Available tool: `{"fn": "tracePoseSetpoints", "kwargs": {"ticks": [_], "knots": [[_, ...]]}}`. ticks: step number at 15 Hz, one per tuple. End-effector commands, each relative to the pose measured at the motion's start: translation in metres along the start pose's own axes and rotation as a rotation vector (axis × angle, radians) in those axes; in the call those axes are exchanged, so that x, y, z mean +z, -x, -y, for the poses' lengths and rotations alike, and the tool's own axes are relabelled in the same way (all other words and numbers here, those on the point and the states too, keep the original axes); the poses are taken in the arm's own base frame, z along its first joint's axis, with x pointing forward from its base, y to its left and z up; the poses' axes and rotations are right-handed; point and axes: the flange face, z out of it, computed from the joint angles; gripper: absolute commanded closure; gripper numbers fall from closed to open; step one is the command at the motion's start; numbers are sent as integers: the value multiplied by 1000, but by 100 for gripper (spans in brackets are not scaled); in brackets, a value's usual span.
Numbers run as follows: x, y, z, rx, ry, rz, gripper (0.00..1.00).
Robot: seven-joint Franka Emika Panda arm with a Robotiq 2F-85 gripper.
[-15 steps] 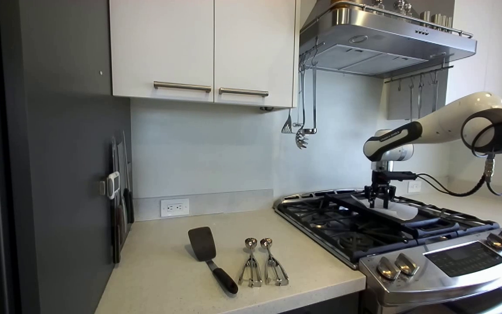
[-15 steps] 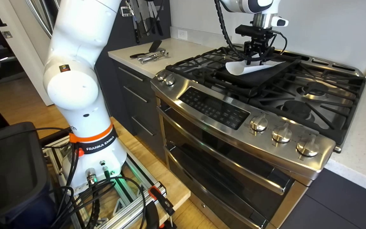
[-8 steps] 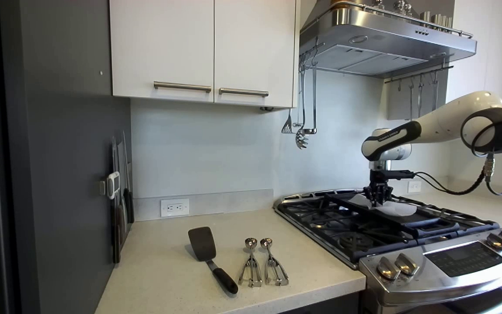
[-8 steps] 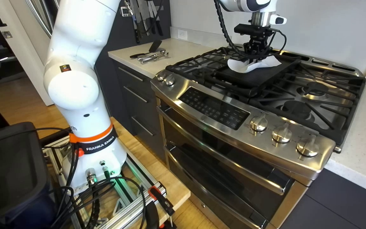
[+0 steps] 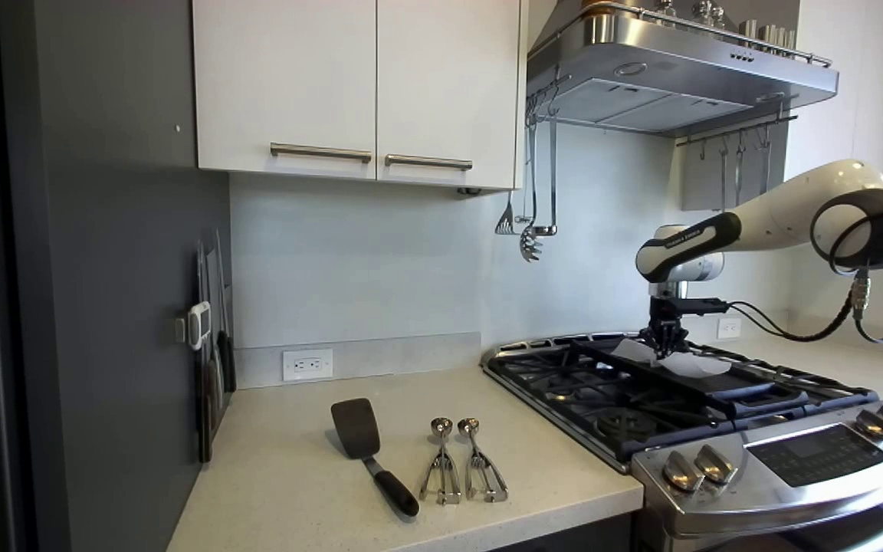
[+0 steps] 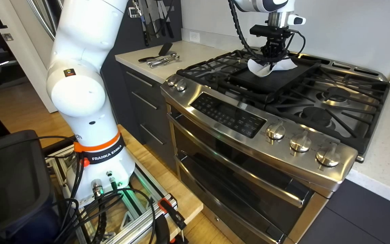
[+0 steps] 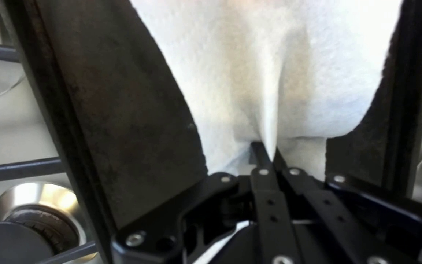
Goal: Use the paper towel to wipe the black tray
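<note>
The white paper towel (image 7: 211,73) lies across the black tray (image 7: 123,121), which sits on the stove's grates. My gripper (image 7: 268,152) is shut on the towel. A narrow upright fold is pinched between the fingertips, while the rest spreads out to both sides. In an exterior view the gripper (image 5: 664,353) points straight down at the towel's middle, and the towel (image 5: 698,365) bulges on either side. Another angle has the towel (image 6: 284,65) curling up around the gripper (image 6: 271,65), with bare tray (image 6: 276,81) in front of it.
Barred grates (image 6: 337,112) and burners flank the tray. Stove knobs (image 6: 300,142) line the front. On the counter lie a black spatula (image 5: 357,429) and two metal scoops (image 5: 441,468). The range hood (image 5: 687,61) hangs above, with utensils (image 5: 533,192) on its rail.
The jaws have gone from open to shut, gathering the towel into a raised fold. The towel's ends have drawn inward. The gripper has shifted slightly sideways.
</note>
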Motion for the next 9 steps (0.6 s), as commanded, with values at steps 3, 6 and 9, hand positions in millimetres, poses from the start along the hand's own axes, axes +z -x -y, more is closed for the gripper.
{"fn": "tracePoseSetpoints", "kwargs": {"ticks": [3, 6, 9], "knots": [[-15, -15, -16, -32, 68, -162, 100], [-13, -21, -18, -23, 48, -182, 100], [-8, -21, -18, -3, 28, -162, 100]]}}
